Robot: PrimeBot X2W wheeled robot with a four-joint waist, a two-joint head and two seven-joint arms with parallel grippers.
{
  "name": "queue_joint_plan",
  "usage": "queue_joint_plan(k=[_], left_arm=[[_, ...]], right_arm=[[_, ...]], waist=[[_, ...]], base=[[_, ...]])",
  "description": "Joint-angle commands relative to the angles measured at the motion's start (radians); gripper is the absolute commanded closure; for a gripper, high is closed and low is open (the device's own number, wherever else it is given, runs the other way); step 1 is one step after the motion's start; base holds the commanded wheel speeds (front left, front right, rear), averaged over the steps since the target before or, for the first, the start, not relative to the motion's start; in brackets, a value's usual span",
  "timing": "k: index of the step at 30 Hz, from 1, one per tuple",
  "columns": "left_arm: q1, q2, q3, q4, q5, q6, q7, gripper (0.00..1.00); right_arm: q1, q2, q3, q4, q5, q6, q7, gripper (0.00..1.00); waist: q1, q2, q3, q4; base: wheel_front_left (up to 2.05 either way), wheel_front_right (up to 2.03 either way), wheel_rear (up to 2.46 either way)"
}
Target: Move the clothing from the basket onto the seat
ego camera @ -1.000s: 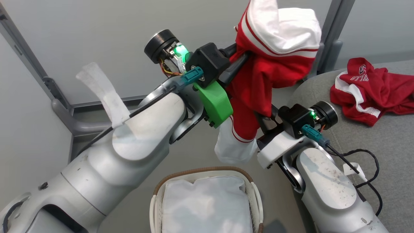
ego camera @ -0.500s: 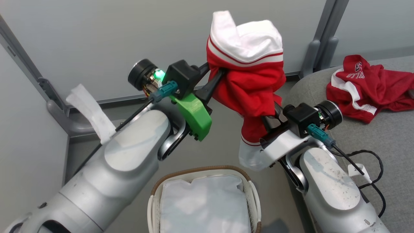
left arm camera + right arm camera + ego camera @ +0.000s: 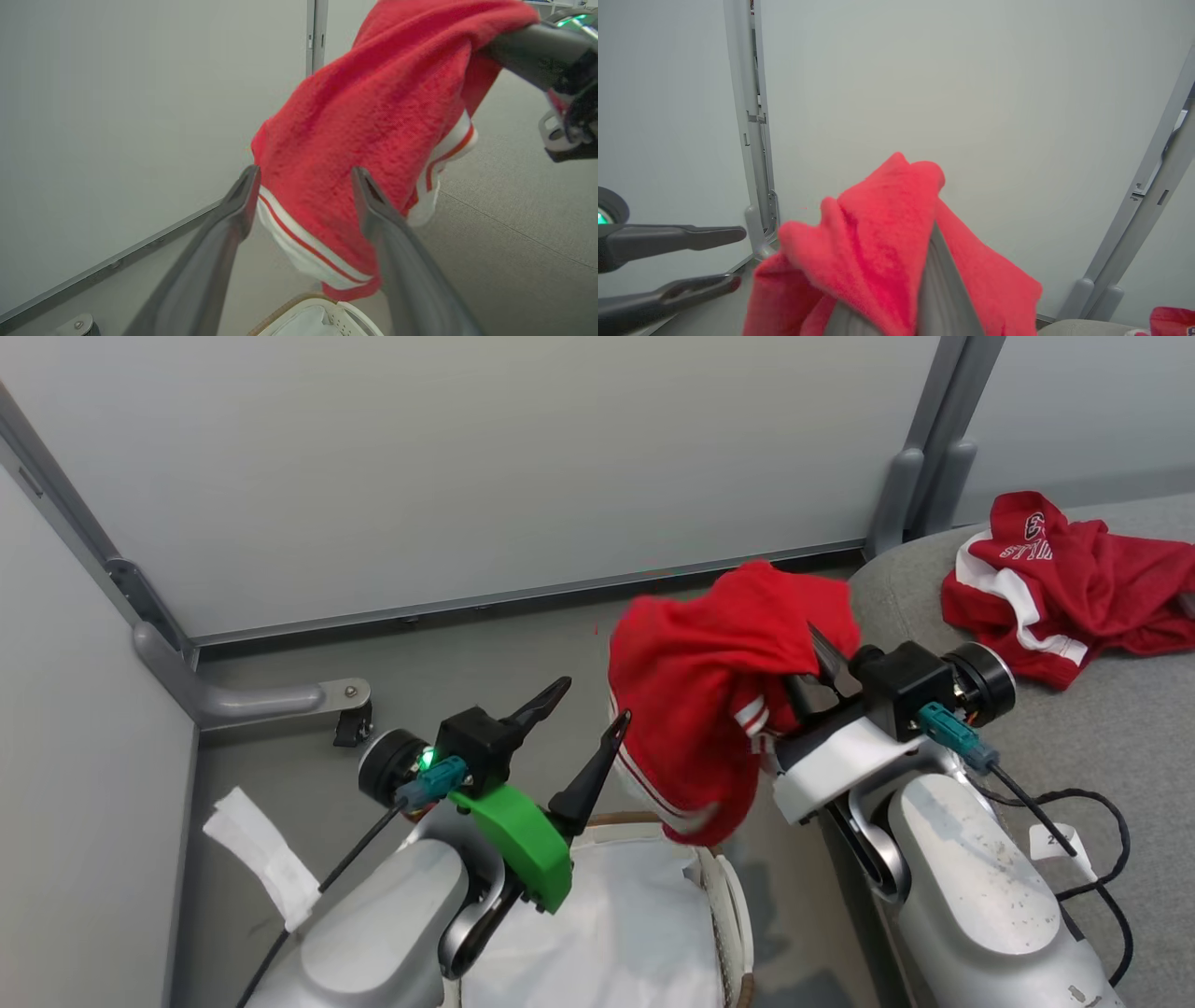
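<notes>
A red garment (image 3: 709, 691) with white stripes hangs in the air from my right gripper (image 3: 820, 661), which is shut on its upper fold; in the right wrist view the cloth (image 3: 878, 238) drapes over that gripper's fingers (image 3: 936, 284). My left gripper (image 3: 590, 702) stands open just left of the garment, holding nothing; in its wrist view the cloth (image 3: 369, 121) hangs beyond its spread fingers. The basket (image 3: 724, 887) sits below, showing its white liner. A second red garment (image 3: 1074, 579) lies crumpled on the grey seat (image 3: 1120, 765) at the right.
Grey partition walls with metal posts (image 3: 901, 495) close the back and left. A metal foot with a caster (image 3: 350, 723) stands on the floor at the left. A black cable (image 3: 1092, 859) trails from my right forearm over the seat.
My left gripper has opened, let go of the garment and dropped down to the left. The garment has slumped and now hangs from the right gripper alone.
</notes>
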Motion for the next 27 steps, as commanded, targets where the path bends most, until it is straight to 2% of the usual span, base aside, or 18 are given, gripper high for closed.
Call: queue_joint_plan(k=[1, 8, 17, 20, 27], left_arm=[[0.039, 0.007, 0.025, -0.013, 0.021, -0.005, -0.003, 0.0], [0.202, -0.001, 0.186, -0.078, 0.091, -0.007, -0.003, 0.0], [0.275, -0.02, 0.246, -0.114, 0.145, -0.008, -0.003, 0.0], [0.285, -0.029, 0.258, -0.128, 0.153, -0.008, -0.003, 0.0], [0.295, -0.042, 0.269, -0.154, 0.177, -0.009, -0.002, 0.0]], right_arm=[[0.014, -0.003, -0.012, -0.006, 0.0, -0.001, -0.002, 1.0], [0.046, -0.003, -0.042, -0.006, 0.001, -0.001, -0.002, 1.0], [0.045, -0.004, -0.066, -0.002, -0.003, -0.001, -0.002, 1.0], [0.035, -0.003, -0.069, -0.004, 0.001, -0.001, -0.002, 1.0], [0.037, -0.003, -0.088, -0.015, -0.006, -0.001, -0.002, 1.0]], waist=[[0.0, 0.0, 0.0, 0.0], [0.0, 0.0, 0.001, -0.003], [0.0, 0.0, 0.018, -0.024], [0.0, 0.0, 0.027, -0.061], [0.0, 0.0, 0.057, -0.22]], base=[[0.0, 0.0, 0.0], [0.0, 0.0, 0.0], [0.0, 0.0, 0.0], [0.0, 0.0, 0.0], [0.0, 0.0, 0.0]])
